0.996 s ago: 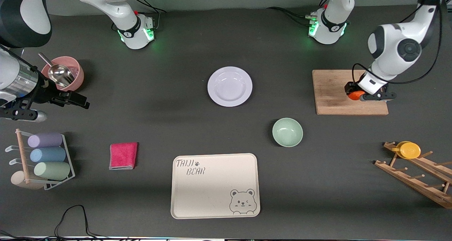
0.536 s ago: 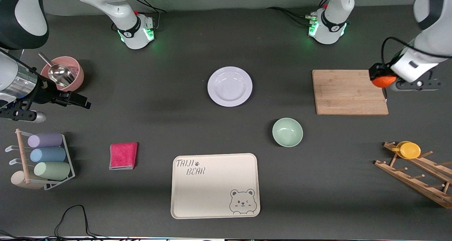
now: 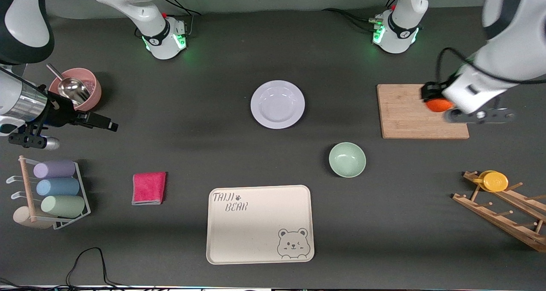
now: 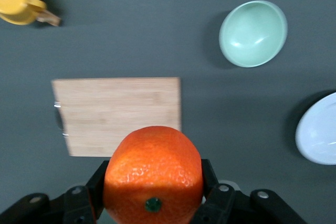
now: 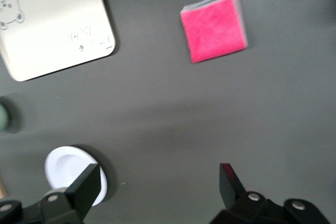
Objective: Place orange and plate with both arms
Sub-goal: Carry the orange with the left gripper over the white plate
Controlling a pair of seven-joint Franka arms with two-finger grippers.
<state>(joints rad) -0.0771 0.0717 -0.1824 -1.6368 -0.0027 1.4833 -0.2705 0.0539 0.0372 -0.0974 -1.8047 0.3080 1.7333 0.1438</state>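
My left gripper (image 3: 439,104) is shut on the orange (image 3: 439,105) and holds it in the air over the wooden cutting board (image 3: 405,112), at the end toward the left arm. In the left wrist view the orange (image 4: 153,174) fills the space between both fingers of the left gripper (image 4: 153,184). The lavender-white plate (image 3: 277,104) lies empty at the table's middle; it also shows in the right wrist view (image 5: 65,171). My right gripper (image 3: 83,133) is open and empty, up in the air beside the pink bowl; its jaws stand wide apart in the right wrist view (image 5: 157,182).
A mint-green bowl (image 3: 347,159) sits nearer the camera than the board. The beige bear tray (image 3: 260,224) and a pink cloth (image 3: 149,187) lie near the front edge. A pink bowl with a metal scoop (image 3: 76,88), a cup rack (image 3: 51,193) and a wooden rack with a yellow cup (image 3: 495,181) stand at the table's ends.
The left gripper lifted the orange off the cutting board, swung out past the board's edge, then came back over it. The right gripper shifted slightly toward the table's middle.
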